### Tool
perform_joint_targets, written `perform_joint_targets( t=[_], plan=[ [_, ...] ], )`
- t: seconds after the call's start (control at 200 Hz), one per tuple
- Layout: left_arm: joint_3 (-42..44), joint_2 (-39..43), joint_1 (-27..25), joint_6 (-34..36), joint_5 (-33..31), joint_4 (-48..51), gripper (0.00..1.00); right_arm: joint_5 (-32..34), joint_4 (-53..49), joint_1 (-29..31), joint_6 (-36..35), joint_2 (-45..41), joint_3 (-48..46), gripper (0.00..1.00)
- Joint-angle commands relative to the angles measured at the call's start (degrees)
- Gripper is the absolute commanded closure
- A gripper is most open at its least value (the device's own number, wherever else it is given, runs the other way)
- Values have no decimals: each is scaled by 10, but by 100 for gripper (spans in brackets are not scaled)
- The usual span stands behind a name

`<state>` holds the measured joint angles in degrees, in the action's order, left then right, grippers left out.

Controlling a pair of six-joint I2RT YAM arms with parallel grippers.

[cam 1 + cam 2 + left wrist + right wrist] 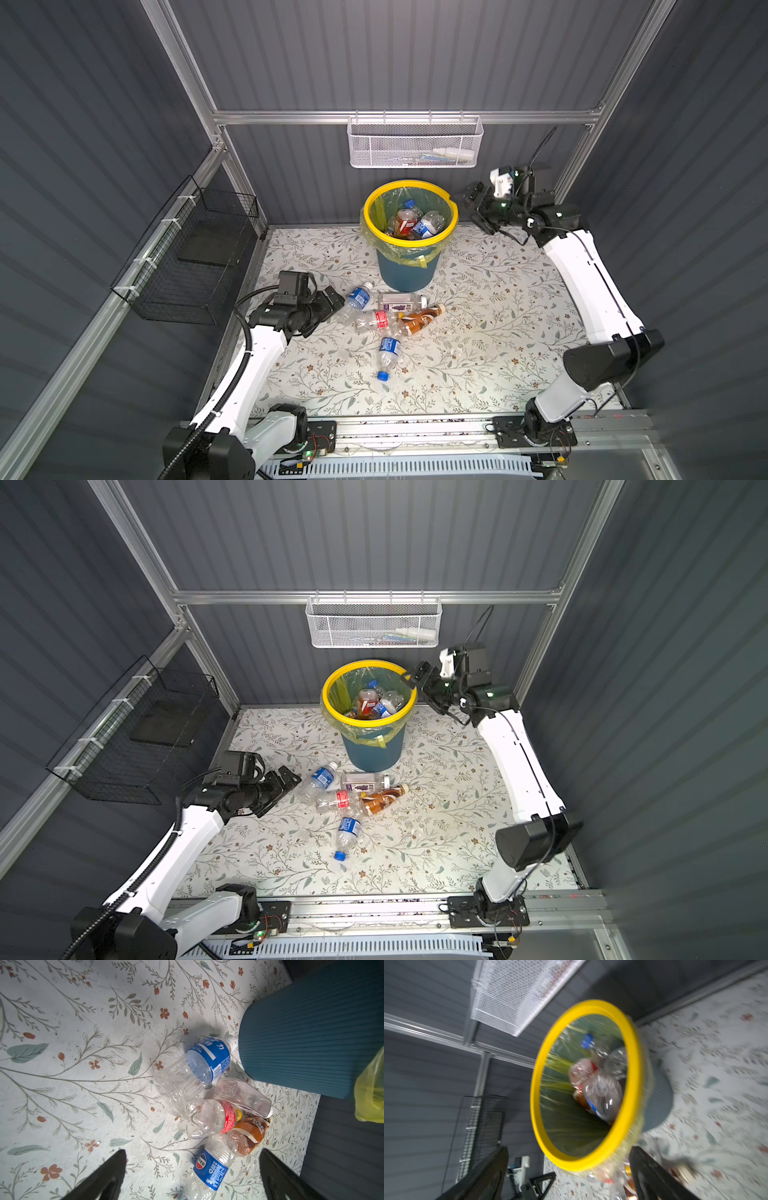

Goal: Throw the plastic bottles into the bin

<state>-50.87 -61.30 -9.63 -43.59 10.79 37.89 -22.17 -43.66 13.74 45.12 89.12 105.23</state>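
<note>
Table (pixel 498 332) with a flowered top carries everything. The bin (pixel 405 272) stands upright at the middle of the far edge, with several bottles (pixel 411 222) already lying inside its liner (pixel 368 232).

The right gripper (pixel 473 210) hangs raised just beside the bin's rim on the right. Its jaws are wide apart, and the blurred wrist view shows nothing between them. I judge that this arm's drop is over and it must come back down to the table for another bottle.

The left gripper (pixel 192 1153) sits low near the left edge, jaws spread fully and empty, pointing at the heap (pixel 388 318). This looks like the reach before a pick.

Five bottles lie on their sides at mid-table, just in front of the bin, so the task is partly done:
- The blue bottle (pixel 358 298) is nearest the left gripper.
- The purple one (pixel 401 302), the red one (pixel 376 320) and the brown one (pixel 419 320) touch each other.
- The blue-capped one (pixel 388 353) lies closest to the near edge.

The next move probably calls for the left jaws to close across the blue bottle's body. It is thin and crumpled and rests against its neighbours, so it should be lifted clear before being carried over the rim.
</note>
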Motion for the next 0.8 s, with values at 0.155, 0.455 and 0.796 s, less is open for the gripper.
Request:
perform_joint_targets(
  t=[0.155, 0.455, 0.796],
  plan=[
    [26, 16, 5, -2, 23, 9, 0, 42, 25, -45, -8, -267, -329, 10],
    [48, 15, 3, -14, 48, 5, 2, 1, 114, -43, 43, -360, -613, 14],
    [83, 1, -146, -88, -9, -37, 6, -14, 191, -31, 66, -340, -705, 16]
  ],
)
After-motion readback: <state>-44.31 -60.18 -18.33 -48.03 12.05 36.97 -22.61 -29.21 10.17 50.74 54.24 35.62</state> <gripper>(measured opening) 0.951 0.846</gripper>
